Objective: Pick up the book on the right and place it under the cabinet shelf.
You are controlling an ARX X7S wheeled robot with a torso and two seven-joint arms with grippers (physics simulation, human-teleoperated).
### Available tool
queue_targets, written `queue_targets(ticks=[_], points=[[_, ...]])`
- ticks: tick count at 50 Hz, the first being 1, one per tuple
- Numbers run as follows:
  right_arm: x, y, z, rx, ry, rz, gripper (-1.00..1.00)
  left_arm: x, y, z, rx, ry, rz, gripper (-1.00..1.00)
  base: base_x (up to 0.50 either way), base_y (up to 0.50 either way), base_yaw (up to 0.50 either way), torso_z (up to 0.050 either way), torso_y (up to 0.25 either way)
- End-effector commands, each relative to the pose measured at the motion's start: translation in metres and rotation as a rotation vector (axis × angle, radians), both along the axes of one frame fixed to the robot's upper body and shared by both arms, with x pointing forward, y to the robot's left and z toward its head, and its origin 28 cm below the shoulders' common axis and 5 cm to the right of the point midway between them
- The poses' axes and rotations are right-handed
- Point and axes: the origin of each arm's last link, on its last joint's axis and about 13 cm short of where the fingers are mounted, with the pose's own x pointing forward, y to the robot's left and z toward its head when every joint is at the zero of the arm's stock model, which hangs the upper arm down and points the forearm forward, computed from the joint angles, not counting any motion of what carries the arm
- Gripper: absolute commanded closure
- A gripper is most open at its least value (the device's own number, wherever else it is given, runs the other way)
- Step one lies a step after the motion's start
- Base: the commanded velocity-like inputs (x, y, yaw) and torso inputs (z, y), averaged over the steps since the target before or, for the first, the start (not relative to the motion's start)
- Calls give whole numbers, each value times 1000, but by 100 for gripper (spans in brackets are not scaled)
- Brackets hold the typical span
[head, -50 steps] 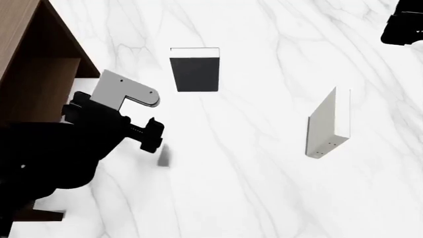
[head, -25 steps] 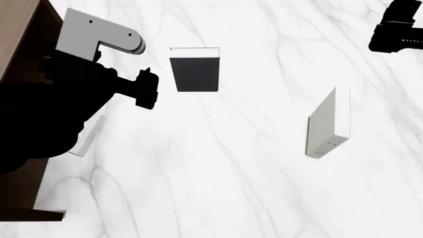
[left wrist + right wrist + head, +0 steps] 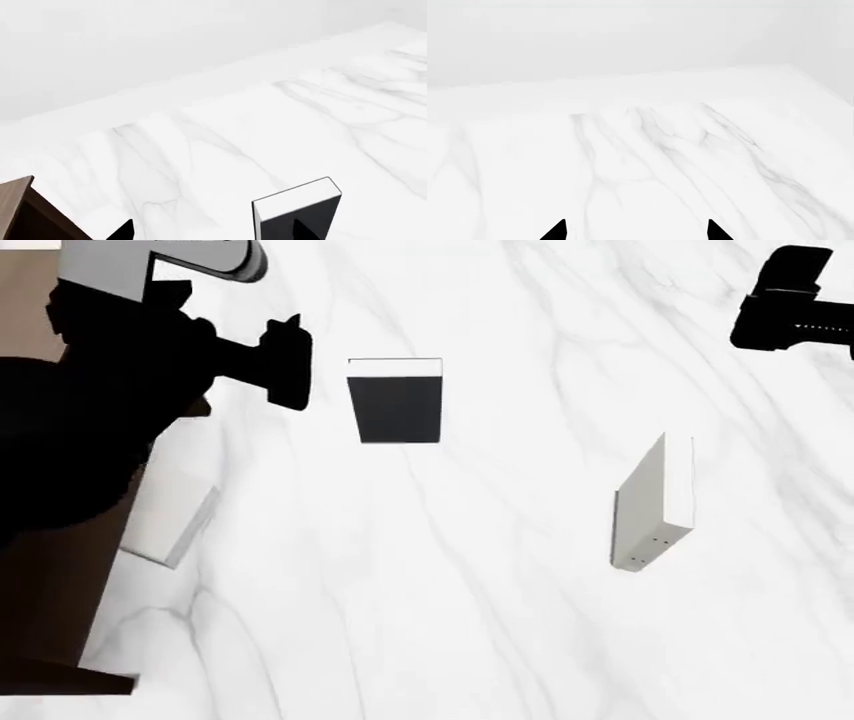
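Note:
The book [image 3: 170,523], plain light grey, lies flat at the open front of the dark-brown cabinet [image 3: 60,610]. Its left end is against the cabinet's edge. The cabinet shelf is hidden behind my left arm. My left gripper [image 3: 278,362] is open and empty, well clear of the book and left of the black book [image 3: 395,402]. In the left wrist view its black fingertips [image 3: 124,231] frame mostly bare marble, with the black book [image 3: 297,207] behind the right one and a cabinet corner [image 3: 20,210] left of the left one. My right gripper [image 3: 798,305] hangs open and empty at the far right, with its fingertips [image 3: 557,231] over bare marble.
A white upright slab [image 3: 654,502] with tiny dark dots on its narrow side stands on the marble table [image 3: 467,620] to the right. The black book with a white edge stands in the middle at the back. A pale wall runs behind the table's far edge [image 3: 627,75].
My left arm has lifted up and away from the cabinet front, uncovering the light-grey book there. The right gripper has come a little further into view.

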Motion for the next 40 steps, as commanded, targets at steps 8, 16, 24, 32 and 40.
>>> queue_targets(ticks=[8, 16, 24, 32, 40], points=[[0, 2, 0, -6, -1, 7, -100, -1, 3, 4, -27, -18, -2, -100, 0, 0, 0, 0, 250], [1, 3, -4, -12, 1, 8, -100, 0, 6, 4, -36, -18, 4, -100, 0, 0, 0, 0, 250], [0, 3, -6, -16, 2, 6, -100, 3, 8, 4, -42, -23, 13, -100, 0, 0, 0, 0, 250], [-3, 2, -2, -32, -4, -4, -100, 2, 12, 8, -46, -36, 22, -100, 0, 0, 0, 0, 250], [-11, -5, -1, -66, -7, -32, -100, -3, 24, 13, -57, -53, 59, -100, 0, 0, 0, 0, 250]])
